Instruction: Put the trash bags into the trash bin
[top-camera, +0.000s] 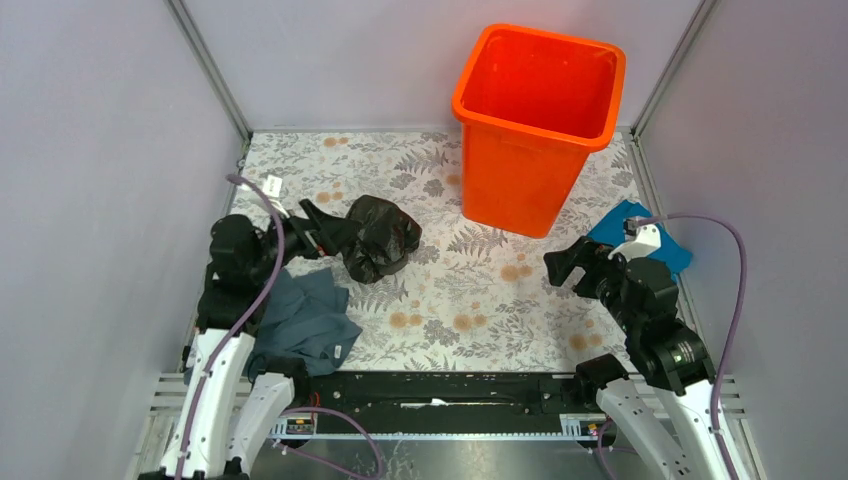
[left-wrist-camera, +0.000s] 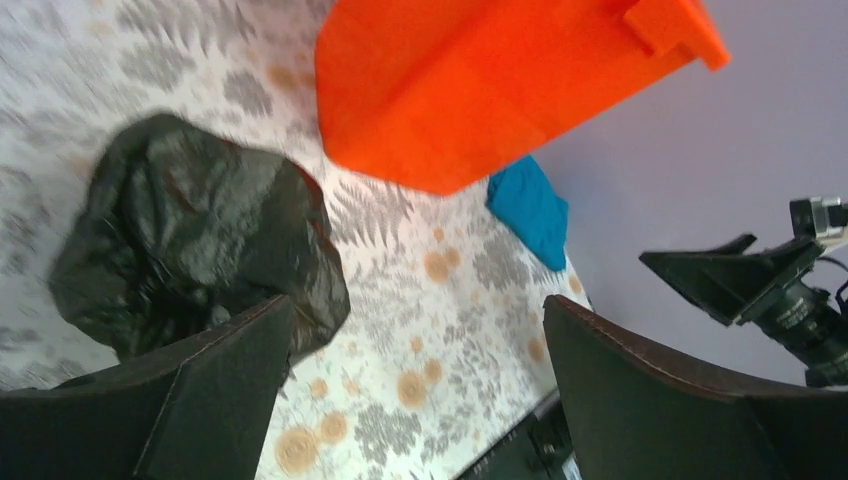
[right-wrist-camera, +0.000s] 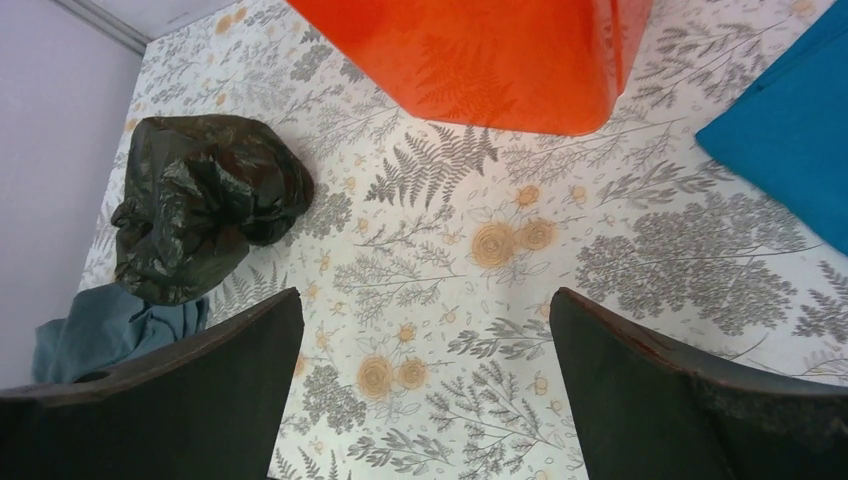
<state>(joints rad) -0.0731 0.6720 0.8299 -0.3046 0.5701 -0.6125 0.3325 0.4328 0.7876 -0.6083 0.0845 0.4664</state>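
**Task status: not yet begun at the bin.**

1. Nearest the arm bases, the grey-blue cloth (top-camera: 305, 320) lay on the counter (top-camera: 470, 290) beside the left arm. It is not part of the task.
2. The left claw (left-wrist-camera: 418, 330) stood with its jaws wide apart and held nothing. It pointed at the trash bags (top-camera: 380, 235). One finger appeared just beside the edge of the film, but was not touching it.
3. The right claw (right-wrist-camera: 425, 310) was likewise spread wide and empty. It hung above the bare counter, well apart from the bags, with the bright blue cloth (top-camera: 612, 224) behind it.
4. The trash bags lay as one crumpled black bundle on the counter, left of centre and clear of the bin.
5. Farthest back, the trash bin (top-camera: 520, 180) stood upright. The visible interior showed only orange plastic.

**Remaining, as judged:** grasp the bundle, lift it, carry it over the rim and release it inside.
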